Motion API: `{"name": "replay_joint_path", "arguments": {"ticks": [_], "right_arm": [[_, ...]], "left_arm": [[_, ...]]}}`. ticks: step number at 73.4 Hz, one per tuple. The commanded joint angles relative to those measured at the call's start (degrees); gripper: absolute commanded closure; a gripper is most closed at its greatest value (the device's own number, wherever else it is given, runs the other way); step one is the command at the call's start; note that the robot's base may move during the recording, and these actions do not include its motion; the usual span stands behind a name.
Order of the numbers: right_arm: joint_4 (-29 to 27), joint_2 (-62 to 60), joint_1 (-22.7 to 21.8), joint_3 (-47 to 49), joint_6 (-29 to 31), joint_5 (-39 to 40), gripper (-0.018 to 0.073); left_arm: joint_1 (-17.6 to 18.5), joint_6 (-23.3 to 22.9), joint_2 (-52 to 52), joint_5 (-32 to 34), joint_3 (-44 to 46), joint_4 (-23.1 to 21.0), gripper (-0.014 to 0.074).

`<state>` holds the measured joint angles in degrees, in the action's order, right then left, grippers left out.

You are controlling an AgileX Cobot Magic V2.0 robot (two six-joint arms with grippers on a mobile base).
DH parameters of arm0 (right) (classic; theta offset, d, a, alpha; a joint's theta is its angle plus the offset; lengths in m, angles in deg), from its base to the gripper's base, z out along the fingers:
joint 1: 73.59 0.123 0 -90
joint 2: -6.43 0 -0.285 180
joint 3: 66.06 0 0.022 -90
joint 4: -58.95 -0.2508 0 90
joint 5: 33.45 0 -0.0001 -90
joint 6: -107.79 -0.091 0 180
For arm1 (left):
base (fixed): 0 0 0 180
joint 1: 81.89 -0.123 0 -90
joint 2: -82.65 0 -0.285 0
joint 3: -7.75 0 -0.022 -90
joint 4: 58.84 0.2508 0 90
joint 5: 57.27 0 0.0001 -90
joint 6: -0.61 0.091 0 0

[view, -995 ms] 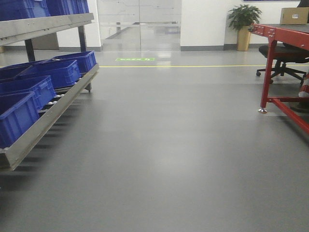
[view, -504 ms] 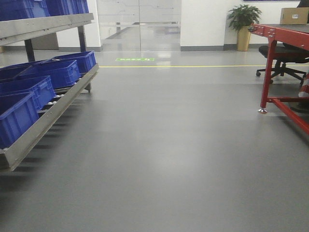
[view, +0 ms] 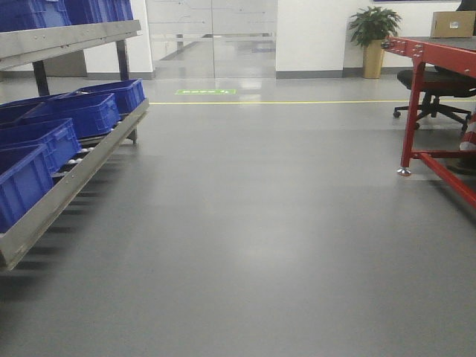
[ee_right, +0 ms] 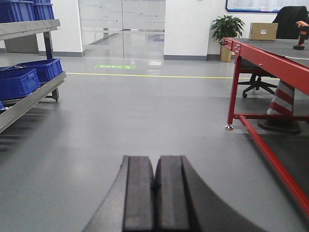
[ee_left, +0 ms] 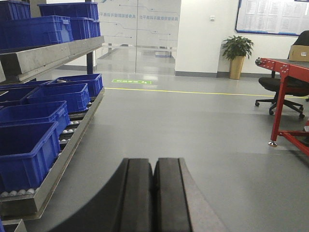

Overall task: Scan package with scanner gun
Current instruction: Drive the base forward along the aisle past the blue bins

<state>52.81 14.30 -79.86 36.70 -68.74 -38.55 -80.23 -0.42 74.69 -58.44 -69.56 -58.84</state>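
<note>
The left hand [ee_left: 153, 193] and the right hand [ee_right: 154, 193] are both shut tight with nothing in them, well above the grey floor [view: 260, 238]. The package [ee_right: 263, 31], a tan box with a small white label, sits far off on the red bench [ee_right: 234, 82], near a green plant [ee_right: 227, 24]. The scanner gun [ee_right: 301, 35] with its orange handle is on the same bench, to the right of the box and apart from it, and blue bins [ee_left: 29, 145] fill the rack on the left.

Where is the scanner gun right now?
In the right wrist view, the scanner gun stands on the red table at upper right, right of the package.
</note>
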Motion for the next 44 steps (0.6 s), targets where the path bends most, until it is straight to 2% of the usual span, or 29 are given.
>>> {"name": "replay_joint_path", "arguments": {"ticks": [1,44], "right_arm": [[0.38,-0.09,0.16,0.02,0.33,0.86,0.0728],[0.38,-0.09,0.16,0.02,0.33,0.86,0.0728]], "left_arm": [[0.30,-0.20,0.18,0.81,0.09,0.00,0.0708],[0.30,-0.20,0.18,0.81,0.09,0.00,0.0708]]}}
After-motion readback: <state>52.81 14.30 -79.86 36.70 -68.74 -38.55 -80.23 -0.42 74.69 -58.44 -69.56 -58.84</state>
